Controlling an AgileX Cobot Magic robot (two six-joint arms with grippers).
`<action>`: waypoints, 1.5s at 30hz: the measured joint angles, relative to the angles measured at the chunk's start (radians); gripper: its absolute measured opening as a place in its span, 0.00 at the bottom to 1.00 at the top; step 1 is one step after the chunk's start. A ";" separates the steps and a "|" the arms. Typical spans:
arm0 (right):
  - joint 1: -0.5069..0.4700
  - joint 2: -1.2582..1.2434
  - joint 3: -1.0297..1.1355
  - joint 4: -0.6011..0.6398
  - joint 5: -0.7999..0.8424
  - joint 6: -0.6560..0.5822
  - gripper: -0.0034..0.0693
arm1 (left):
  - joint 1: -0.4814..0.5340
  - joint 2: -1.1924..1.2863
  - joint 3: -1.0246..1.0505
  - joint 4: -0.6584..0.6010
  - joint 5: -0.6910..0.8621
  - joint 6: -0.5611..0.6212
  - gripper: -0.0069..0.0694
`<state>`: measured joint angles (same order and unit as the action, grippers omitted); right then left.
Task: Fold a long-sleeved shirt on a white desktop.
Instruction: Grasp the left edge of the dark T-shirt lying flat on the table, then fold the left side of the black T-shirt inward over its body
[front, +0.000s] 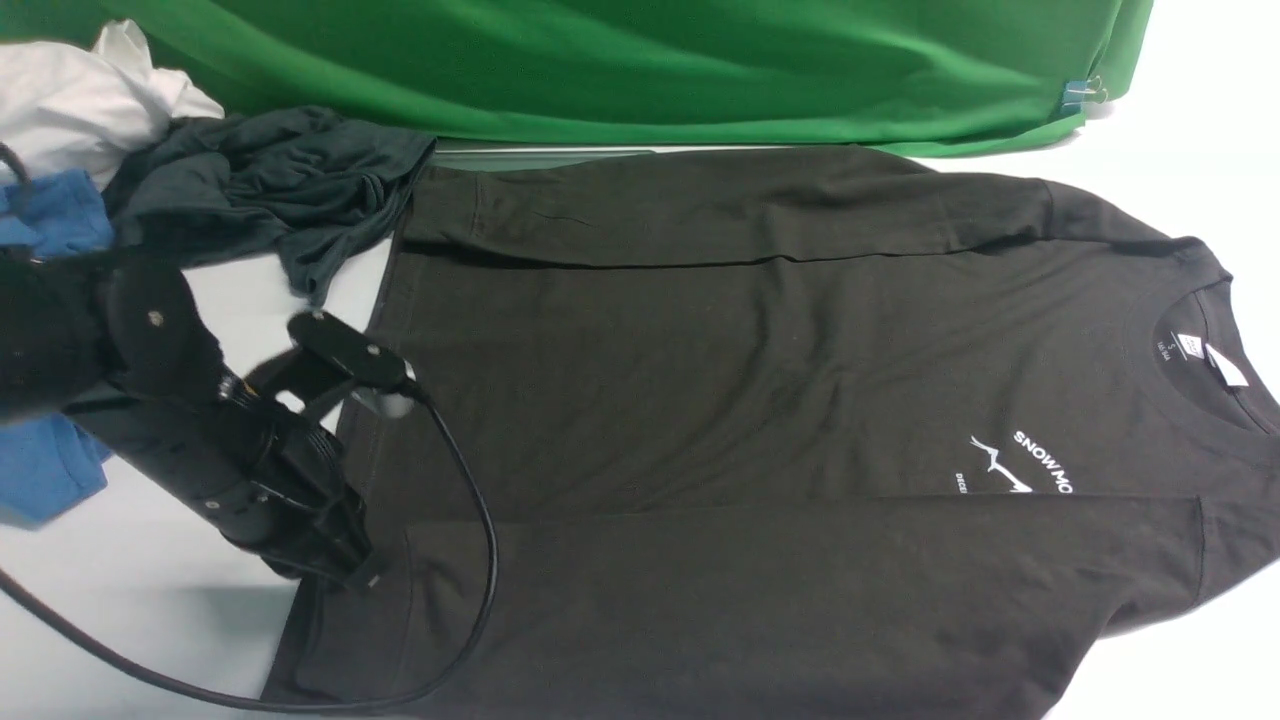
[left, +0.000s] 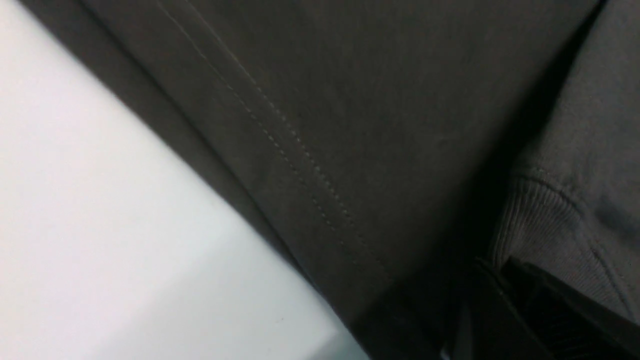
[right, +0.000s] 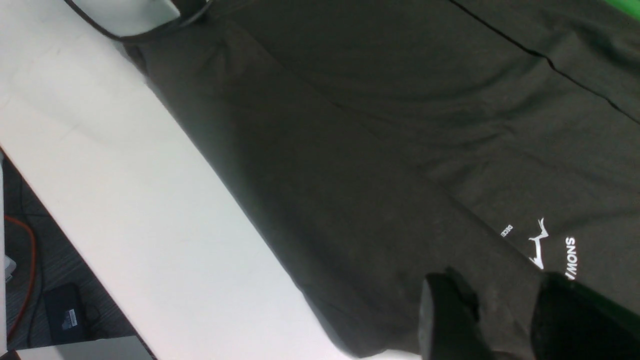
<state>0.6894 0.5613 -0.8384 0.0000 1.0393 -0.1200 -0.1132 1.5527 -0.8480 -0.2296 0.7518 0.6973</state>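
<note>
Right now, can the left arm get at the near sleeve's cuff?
Probably yes: the left arm is down at the hem of the shirt, jaws shut right beside the cuff, nothing lying between.

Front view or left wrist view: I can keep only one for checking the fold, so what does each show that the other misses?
Only the front view shows the whole long-sleeved shirt with its neck label and chest print, the green backdrop and the heap of other clothes. Only the left wrist view shows the hem stitching and the ribbed cuff close up. Both show dark shirt fabric lying on the white desktop.
</note>
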 joint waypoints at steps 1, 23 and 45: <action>0.000 0.000 0.000 0.000 0.000 0.000 0.37 | 0.000 0.000 0.000 -0.001 0.000 0.000 0.14; 0.000 0.239 -0.001 0.000 -0.030 0.030 0.35 | -0.014 -0.091 -0.015 -0.039 0.046 -0.019 0.14; -0.127 0.772 -0.139 0.011 -0.167 -0.248 0.39 | -0.034 -0.091 -0.197 -0.003 0.211 -0.074 0.14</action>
<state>0.5619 1.3334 -0.9778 0.0110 0.8722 -0.3678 -0.1477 1.4618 -1.0447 -0.2324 0.9632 0.6236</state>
